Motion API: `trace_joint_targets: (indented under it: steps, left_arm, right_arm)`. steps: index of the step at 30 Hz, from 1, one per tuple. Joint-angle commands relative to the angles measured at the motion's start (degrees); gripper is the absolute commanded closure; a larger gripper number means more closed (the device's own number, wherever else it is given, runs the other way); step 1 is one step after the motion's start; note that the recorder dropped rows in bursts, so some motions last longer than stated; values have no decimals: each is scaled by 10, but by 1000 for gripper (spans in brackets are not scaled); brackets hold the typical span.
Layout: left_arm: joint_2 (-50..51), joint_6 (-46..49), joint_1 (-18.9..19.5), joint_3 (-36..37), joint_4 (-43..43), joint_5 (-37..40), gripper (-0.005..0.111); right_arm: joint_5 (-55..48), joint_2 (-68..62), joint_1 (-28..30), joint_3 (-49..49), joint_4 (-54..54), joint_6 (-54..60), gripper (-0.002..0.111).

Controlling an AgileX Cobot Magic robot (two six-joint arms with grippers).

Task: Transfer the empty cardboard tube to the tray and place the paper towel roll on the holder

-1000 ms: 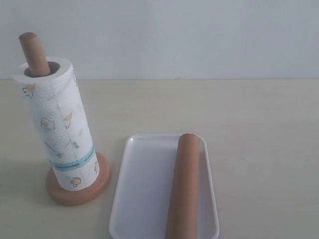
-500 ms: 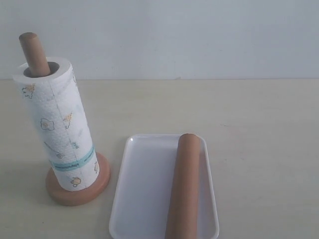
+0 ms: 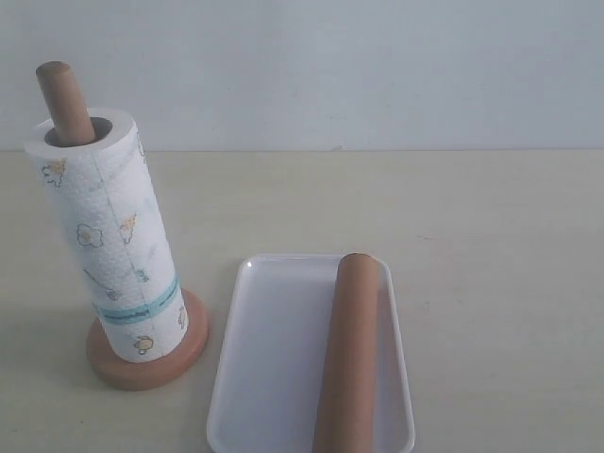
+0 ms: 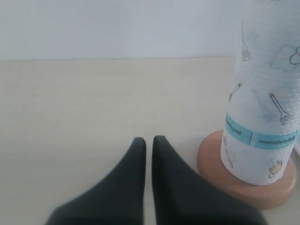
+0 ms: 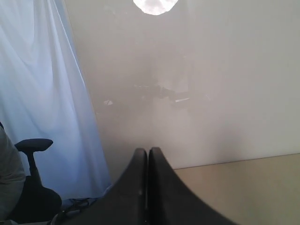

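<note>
One tube (image 3: pixel 347 359) — lengthwise in tray (image 3: pixel 274 359)

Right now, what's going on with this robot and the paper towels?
Nothing is being handled. The paper towel roll stands on the wooden holder, and the cardboard tube lies on the tray. The left gripper, shut and empty, sits near the holder's base; the right gripper, also shut, faces a wall.

I can't see the near end of the cardboard tube (image 3: pixel 347 359); the exterior view's bottom edge cuts it. Rod of the holder (image 3: pixel 132 373) is mostly buried inside the paper towel roll (image 3: pixel 111 236). Left wrist view crops the roll's top.
</note>
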State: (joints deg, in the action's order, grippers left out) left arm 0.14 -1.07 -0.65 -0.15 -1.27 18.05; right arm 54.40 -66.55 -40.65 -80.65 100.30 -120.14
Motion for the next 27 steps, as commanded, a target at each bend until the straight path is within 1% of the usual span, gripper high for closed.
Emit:
trace_joint_targets:
  steps: [1, 6, 11, 13, 15, 18, 22, 23, 24, 25, 26, 27]
  left_arm:
    - [-1, 2, 2, 1, 6, -1, 103]
    - [-1, 2, 2, 1, 6, -1, 103]
    - [-1, 2, 2, 1, 6, -1, 103]
    - [-1, 2, 2, 1, 6, -1, 103]
    - [-1, 2, 2, 1, 6, -1, 103]
    - [-1, 2, 2, 1, 6, -1, 103]
    - [-1, 2, 2, 1, 6, -1, 103]
    - [-1, 2, 2, 1, 6, -1, 103]
    - [-1, 2, 2, 1, 6, -1, 103]
    - [-1, 2, 2, 1, 6, -1, 103]
    - [-1, 2, 2, 1, 6, -1, 103]
    - [-1, 2, 2, 1, 6, -1, 103]
  right_arm:
    - [6, 5, 2, 0, -4, 2, 109]
    - [12, 6, 2, 0, -4, 9, 109]
    - [8, 5, 2, 0, -4, 118, 109]
    - [8, -5, 2, 0, -4, 130, 109]
    - [-20, -15, 2, 0, -4, 130, 109]
    - [-112, -19, 2, 24, -4, 121, 109]
    - [-250, -4, 2, 101, -4, 113, 109]
    - [-293, 4, 2, 127, -4, 113, 109]
    - [-372, 18, 2, 181, -4, 110, 109]
    - [-409, 30, 2, 210, -4, 105, 109]
    - [-463, 57, 2, 267, -4, 103, 109]
    - [-489, 75, 2, 290, -4, 103, 109]
